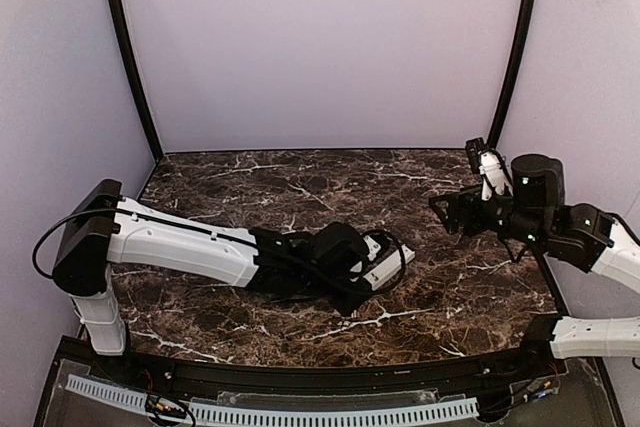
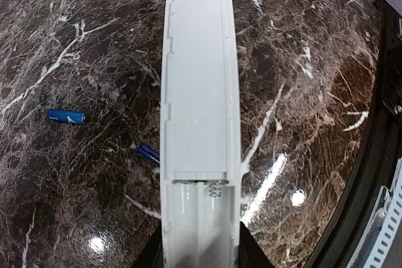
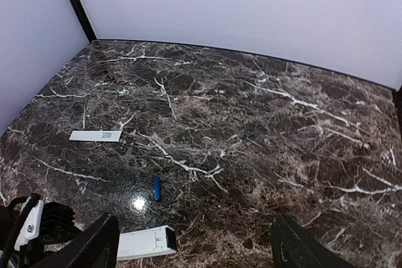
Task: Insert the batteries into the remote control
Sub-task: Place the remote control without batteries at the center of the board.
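My left gripper (image 1: 372, 265) is shut on the white remote control (image 1: 388, 261) and holds it low over the middle of the marble table. In the left wrist view the remote (image 2: 200, 80) lies back side up between my gripper (image 2: 201, 252), and its open battery bay (image 2: 200, 218) holds only a spring. One blue battery (image 2: 66, 116) lies on the table to the left. A second battery (image 2: 147, 154) pokes out from under the remote's left edge. My right gripper (image 1: 447, 212) is open and empty, raised at the right. Its view shows one battery (image 3: 156, 187) and the remote's end (image 3: 147, 243).
A flat white cover piece (image 3: 95, 135) with a label lies on the dark marble table (image 1: 300, 182) at its left side. Purple walls and black corner poles (image 1: 128, 47) enclose the table. A black rail (image 1: 300, 377) runs along the near edge.
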Available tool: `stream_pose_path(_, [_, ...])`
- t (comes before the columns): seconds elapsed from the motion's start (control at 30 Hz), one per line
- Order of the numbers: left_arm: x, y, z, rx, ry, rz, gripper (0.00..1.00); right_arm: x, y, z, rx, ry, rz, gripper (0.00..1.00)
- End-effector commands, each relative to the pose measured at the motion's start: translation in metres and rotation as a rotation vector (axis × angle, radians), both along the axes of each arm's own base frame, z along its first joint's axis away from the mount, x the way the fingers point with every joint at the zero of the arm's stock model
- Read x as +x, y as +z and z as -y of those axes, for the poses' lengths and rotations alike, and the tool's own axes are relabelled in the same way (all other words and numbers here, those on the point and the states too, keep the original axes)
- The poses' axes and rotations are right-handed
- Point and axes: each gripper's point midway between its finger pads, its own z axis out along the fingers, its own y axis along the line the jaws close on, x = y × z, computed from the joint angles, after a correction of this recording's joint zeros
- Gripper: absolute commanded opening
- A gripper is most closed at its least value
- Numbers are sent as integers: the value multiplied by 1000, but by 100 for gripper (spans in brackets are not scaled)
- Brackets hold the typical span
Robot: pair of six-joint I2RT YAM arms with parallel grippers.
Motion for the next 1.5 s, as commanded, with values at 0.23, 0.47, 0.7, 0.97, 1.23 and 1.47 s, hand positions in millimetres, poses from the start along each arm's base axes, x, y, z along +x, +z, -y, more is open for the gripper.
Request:
stream_pose_path(0.23, [19, -10, 37, -56, 151, -45, 5, 22, -71, 30, 38, -89, -256, 72])
stream_pose_path(0.47, [18, -31, 55, -68, 190, -90, 6, 23, -78, 38, 65, -78, -276, 71])
stream_pose_path(0.7, [19, -54, 59, -40, 209, -101, 6, 25, -77, 37, 65, -58, -276, 69])
stream_pose_path(0.97, [24, -79, 40, 42, 262, -80, 6, 28, -76, 36, 63, -49, -272, 67])
stream_pose_path(1.23, [26, -86, 6, 125, 311, -53, 5, 30, -76, 37, 59, -45, -270, 64])
stream_pose_path(1.47, [30, -85, -12, 179, 331, -63, 5, 30, -81, 33, 65, -23, -280, 64])
